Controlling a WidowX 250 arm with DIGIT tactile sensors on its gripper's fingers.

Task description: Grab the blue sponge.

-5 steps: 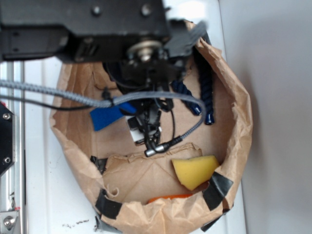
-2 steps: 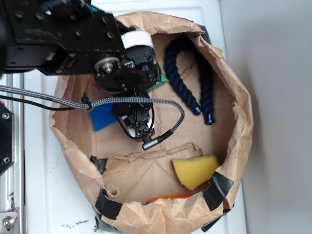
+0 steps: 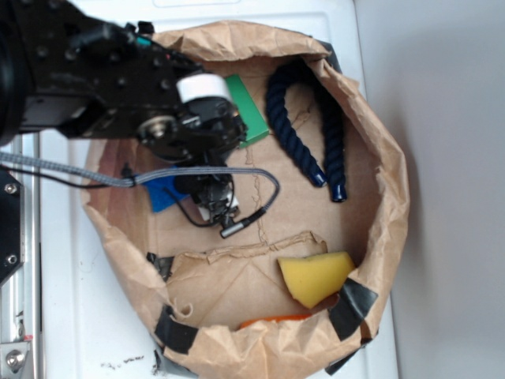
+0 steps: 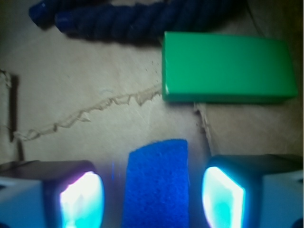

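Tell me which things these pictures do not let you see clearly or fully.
- Blue sponge: in the exterior view the arm covers most of it; in the wrist view the bottom edge cuts it off.
- Gripper: whether it touches the sponge cannot be told.
- Orange thing: exterior view, hidden behind the paper bag rim.
- Green block: partly under the arm.

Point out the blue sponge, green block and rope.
blue sponge (image 4: 156, 183), wrist view, middle of its top face
green block (image 4: 224, 66), wrist view, centre of its top
rope (image 3: 296, 118), exterior view, left strand
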